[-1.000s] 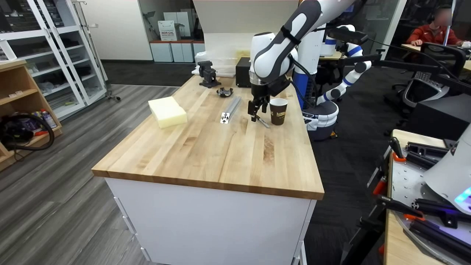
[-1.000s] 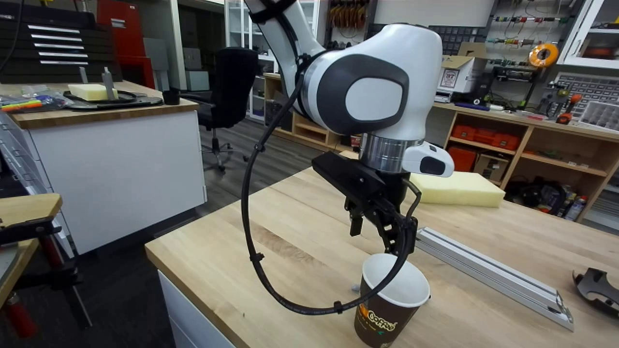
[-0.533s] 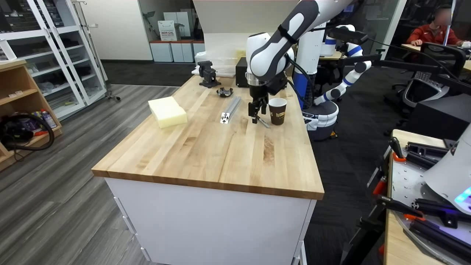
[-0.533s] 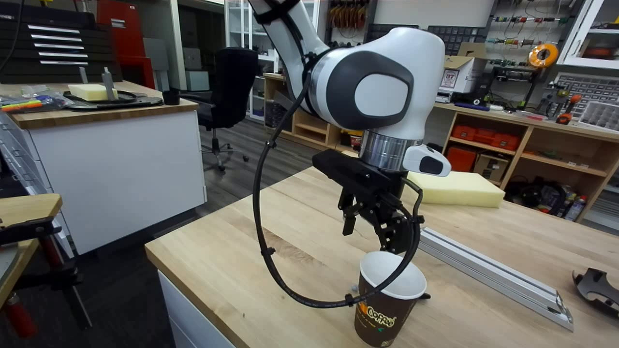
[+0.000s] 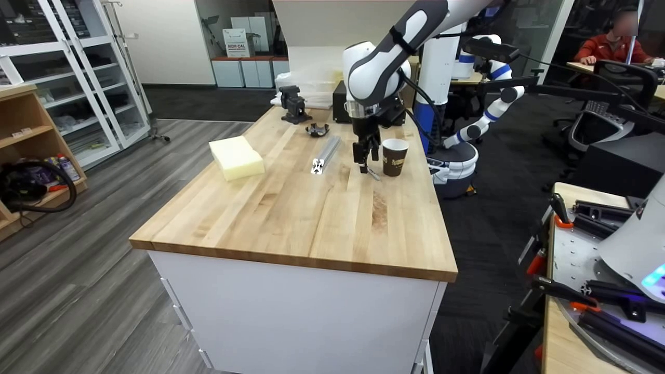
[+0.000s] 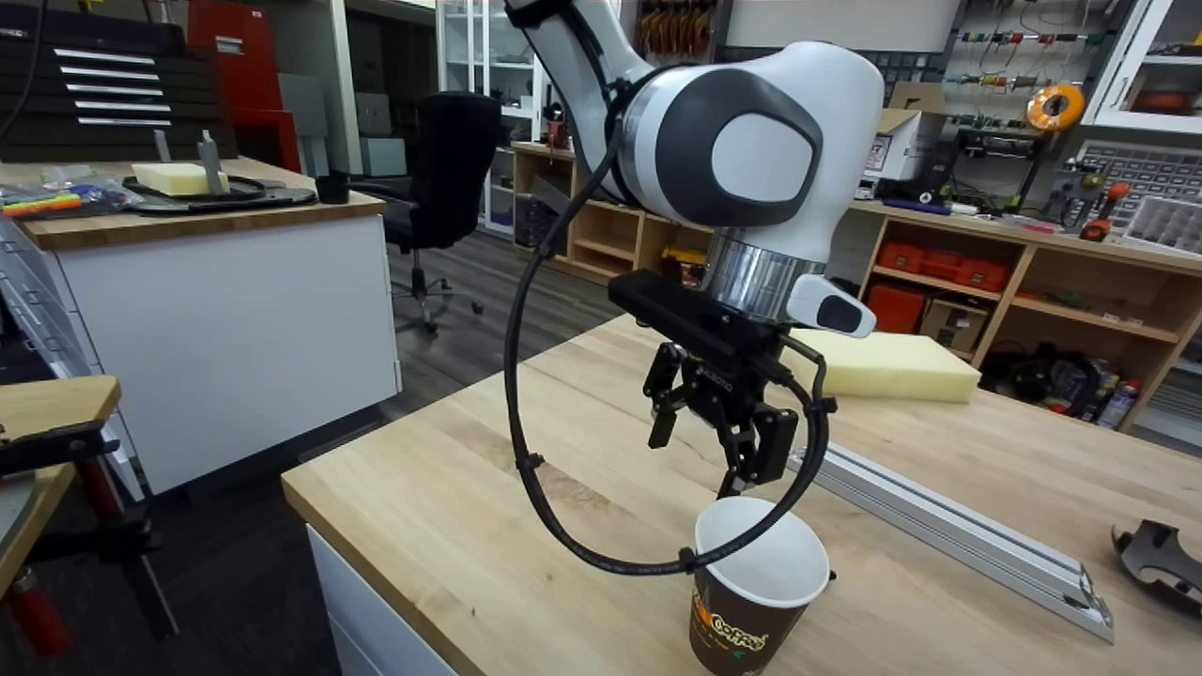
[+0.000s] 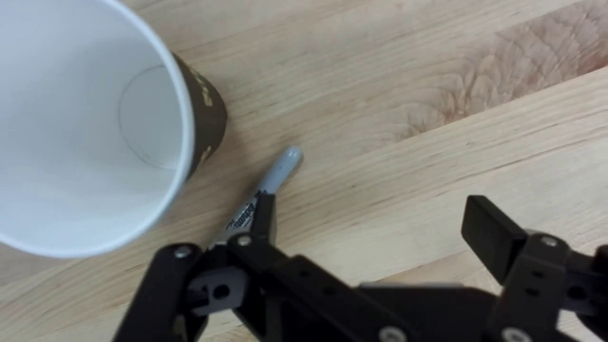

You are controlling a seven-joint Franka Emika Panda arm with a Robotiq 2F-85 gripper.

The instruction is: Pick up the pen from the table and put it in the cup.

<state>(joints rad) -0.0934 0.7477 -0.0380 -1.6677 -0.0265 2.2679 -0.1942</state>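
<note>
The pen is a slim grey marker with dark lettering. It lies on the table beside the cup in the wrist view (image 7: 281, 170) and shows small in an exterior view (image 5: 374, 175). The dark brown paper cup with white inside stands upright in both exterior views (image 5: 394, 162) (image 6: 747, 620) and at upper left in the wrist view (image 7: 206, 111). My gripper (image 7: 370, 209) is open, with nothing between its fingers. Its left finger in the wrist view covers part of the pen. The gripper also shows beside the cup in both exterior views (image 5: 369, 162) (image 6: 697, 462).
A silver metal rail (image 5: 326, 155) lies on the table, with a pale yellow foam block (image 5: 236, 158) farther left. A black curved part (image 5: 317, 130) and a black vise (image 5: 294, 105) stand farther back. A cable loop (image 6: 601, 563) from the arm hangs across the cup.
My gripper has turned and shifted slightly. It has stayed open. The cup's rim has shifted slightly. The pen has not visibly moved.
</note>
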